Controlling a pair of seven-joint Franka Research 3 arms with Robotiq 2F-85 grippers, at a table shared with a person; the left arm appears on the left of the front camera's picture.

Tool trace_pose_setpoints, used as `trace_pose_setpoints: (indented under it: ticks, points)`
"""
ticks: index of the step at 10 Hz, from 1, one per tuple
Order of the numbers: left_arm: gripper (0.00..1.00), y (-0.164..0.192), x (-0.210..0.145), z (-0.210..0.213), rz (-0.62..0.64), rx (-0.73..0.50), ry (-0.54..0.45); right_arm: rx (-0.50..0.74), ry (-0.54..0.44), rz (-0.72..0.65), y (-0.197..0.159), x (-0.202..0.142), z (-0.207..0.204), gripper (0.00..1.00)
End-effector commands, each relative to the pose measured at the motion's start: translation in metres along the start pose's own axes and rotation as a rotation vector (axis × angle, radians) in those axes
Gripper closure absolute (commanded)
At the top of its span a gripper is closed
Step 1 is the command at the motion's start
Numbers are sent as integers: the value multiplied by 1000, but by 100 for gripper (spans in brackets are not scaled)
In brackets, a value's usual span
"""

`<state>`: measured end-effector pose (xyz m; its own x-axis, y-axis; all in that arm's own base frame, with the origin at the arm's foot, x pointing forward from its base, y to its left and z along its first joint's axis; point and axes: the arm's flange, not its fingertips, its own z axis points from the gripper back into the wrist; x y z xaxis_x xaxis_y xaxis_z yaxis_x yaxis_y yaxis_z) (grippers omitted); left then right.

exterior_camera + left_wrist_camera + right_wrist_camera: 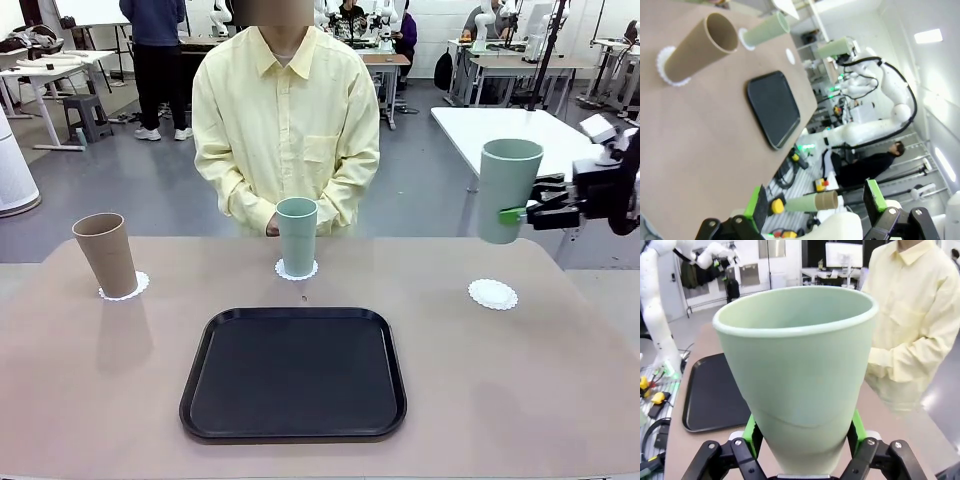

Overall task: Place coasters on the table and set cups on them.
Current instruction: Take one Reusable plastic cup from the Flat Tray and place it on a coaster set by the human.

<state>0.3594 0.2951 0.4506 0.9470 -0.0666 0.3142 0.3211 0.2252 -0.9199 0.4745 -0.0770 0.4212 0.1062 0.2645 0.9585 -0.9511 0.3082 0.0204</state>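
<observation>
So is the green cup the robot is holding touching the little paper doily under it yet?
Apart. The front view shows the mint cup held up in the right hand, with bare background between its base and the empty doily on the table.

Light: bright, even, from ceiling panels [928, 36] overhead.
Shadows: soft and faint on the surface [520, 400], beside the cups.
Glare: mild sheen on the black tray [293, 372].
Focus: front view sharp.
Distortion: wrist views bend towards their edges.

Brown cup [106, 254], two mint-green cups [297, 235], white lacy coasters [493, 294], black tray [293, 372], tan table [520, 380].
</observation>
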Motion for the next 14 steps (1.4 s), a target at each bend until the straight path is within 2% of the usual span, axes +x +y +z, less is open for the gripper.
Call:
trace_pose_setpoints:
  ticks: [1,3,5,6,11,14]
  points:
    - [0,-1,0,1,6,5,-2,15,-91,-17,-20,-5,10,19]
    - [0,-1,0,1,6,5,-2,-8,-106,-29,-26,-12,19,19]
    - [0,-1,0,1,6,5,-2,-50,-78,7,-19,-11,8,19]
    - [0,-1,0,1,6,5,-2,-9,-75,-44,-23,-16,21,19]
    - [0,-1,0,1,6,5,-2,-16,-71,-36,-23,-17,19,19]
    - [0,-1,0,1,6,5,-2,28,-84,-23,-52,-49,3,19]
